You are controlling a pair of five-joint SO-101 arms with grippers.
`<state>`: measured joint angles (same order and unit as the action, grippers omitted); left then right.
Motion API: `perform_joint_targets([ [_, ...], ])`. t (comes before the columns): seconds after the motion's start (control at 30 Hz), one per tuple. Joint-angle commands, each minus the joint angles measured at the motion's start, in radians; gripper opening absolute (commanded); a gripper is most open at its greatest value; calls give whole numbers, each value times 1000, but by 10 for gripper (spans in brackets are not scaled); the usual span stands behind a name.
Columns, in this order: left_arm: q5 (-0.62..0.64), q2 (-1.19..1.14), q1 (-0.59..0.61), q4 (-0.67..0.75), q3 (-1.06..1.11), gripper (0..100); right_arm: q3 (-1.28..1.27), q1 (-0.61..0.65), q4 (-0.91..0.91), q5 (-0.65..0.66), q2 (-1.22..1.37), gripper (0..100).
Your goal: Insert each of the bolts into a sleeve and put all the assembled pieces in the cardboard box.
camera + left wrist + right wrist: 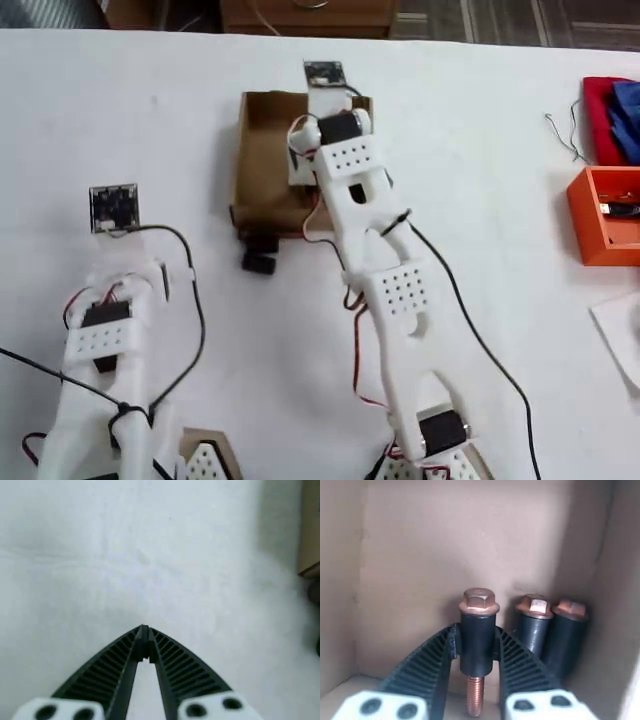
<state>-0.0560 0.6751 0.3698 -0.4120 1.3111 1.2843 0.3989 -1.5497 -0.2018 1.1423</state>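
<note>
Right tool (476, 641) clamps sleeved bolt (478, 605) in box (410, 545) beside two others (536, 626), left tool (144, 636) closed

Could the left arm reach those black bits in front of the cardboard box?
Probably yes: bare table lies between the shut left gripper and the black bits; the right arm hangs over the box.

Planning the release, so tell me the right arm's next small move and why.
Probably lower it a little, then open. The right gripper is shut on a sleeve with its bolt already in. It is inside the box, beside two finished pieces standing in the corner, so only the set-down seems left.
</note>
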Motion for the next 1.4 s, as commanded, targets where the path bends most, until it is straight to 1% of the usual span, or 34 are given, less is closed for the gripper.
perform_joint_targets([
  [0.0,-9,2,-11,17,-5,27,32,-10,-2,-8,5,20],
  [0.5,-9,2,-11,17,-5,27,29,-8,1,-8,25,29],
  [0.7,-9,2,-11,17,-5,27,32,-10,-8,-8,16,169],
  [0.77,-9,2,-11,17,-5,27,37,-10,-13,-6,10,187],
  [1.0,-9,2,-11,17,-5,27,141,-7,-56,-6,-38,187],
  [1.27,-9,2,-11,17,-5,27,384,-10,-206,-3,-99,187],
  [1.37,-9,2,-11,17,-5,27,365,-4,-216,2,-170,187],
])
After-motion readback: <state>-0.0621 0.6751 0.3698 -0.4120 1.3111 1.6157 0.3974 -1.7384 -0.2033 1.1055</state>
